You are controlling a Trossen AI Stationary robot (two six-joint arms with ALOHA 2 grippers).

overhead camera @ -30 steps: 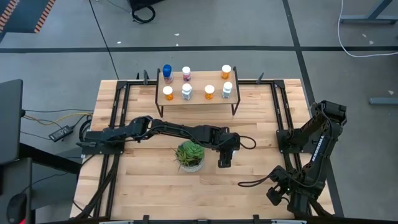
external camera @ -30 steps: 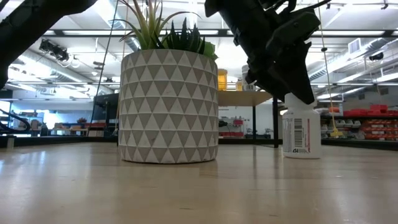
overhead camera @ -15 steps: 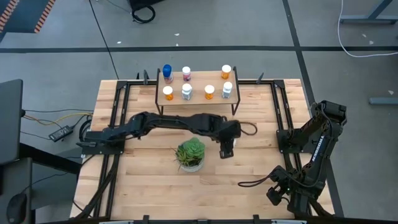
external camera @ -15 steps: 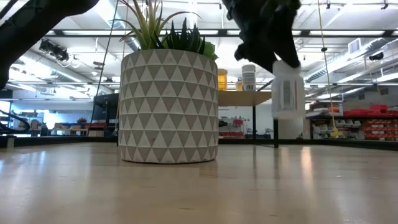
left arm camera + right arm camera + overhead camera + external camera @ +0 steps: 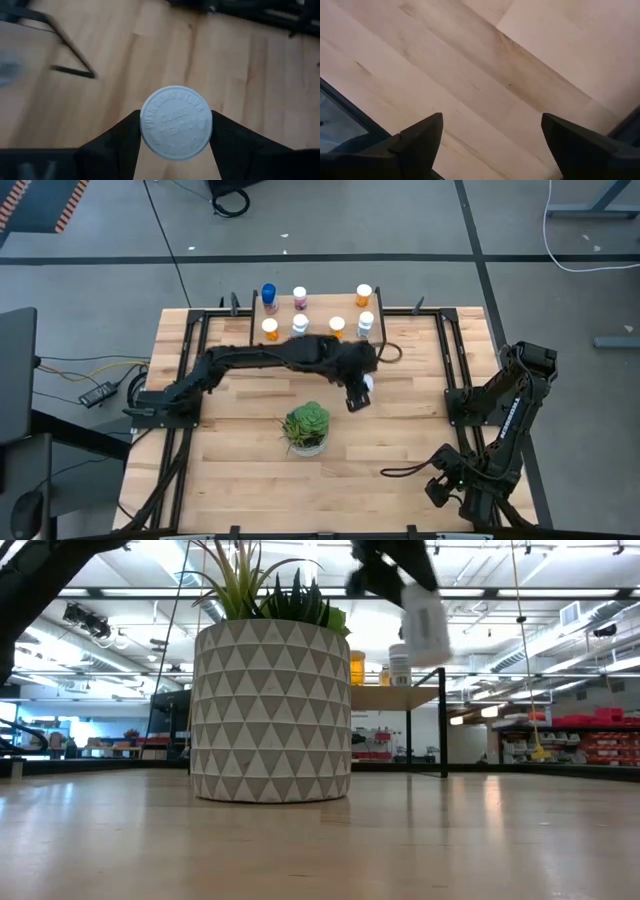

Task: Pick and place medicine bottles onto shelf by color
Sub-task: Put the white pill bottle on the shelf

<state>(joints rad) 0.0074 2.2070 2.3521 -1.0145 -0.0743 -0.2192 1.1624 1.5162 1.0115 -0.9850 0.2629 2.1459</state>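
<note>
My left gripper (image 5: 360,392) reaches over the middle of the table, just in front of the shelf (image 5: 320,308), and is shut on a white medicine bottle (image 5: 366,383). In the low view that bottle (image 5: 425,625) hangs high above the tabletop. Several bottles stand on the shelf board: a blue one (image 5: 268,293), orange ones (image 5: 363,295) and white ones (image 5: 300,327). My right gripper (image 5: 437,488) stays open near the table's front right, pointing down at bare wood (image 5: 490,75). My left gripper pinches the white bottle between its two fingers (image 5: 122,147) at its upper end, on either side of the white cap (image 5: 147,131). The fingers come from above, slanting down. The bottle hangs below them, tilted and lifted clear of the table.
A green plant in a patterned pot (image 5: 305,430) stands on the table in front of my left gripper and fills the low view's left half (image 5: 270,710). A black metal frame (image 5: 440,345) runs around the tabletop. The shelf board stands on thin black legs (image 5: 443,725).
My left gripper has risen and gone toward the far edge, up to the shelf, carrying the white bottle. The bottle stood on the table beside the plant a second ago; now it hangs tilted, well clear of the wood.
</note>
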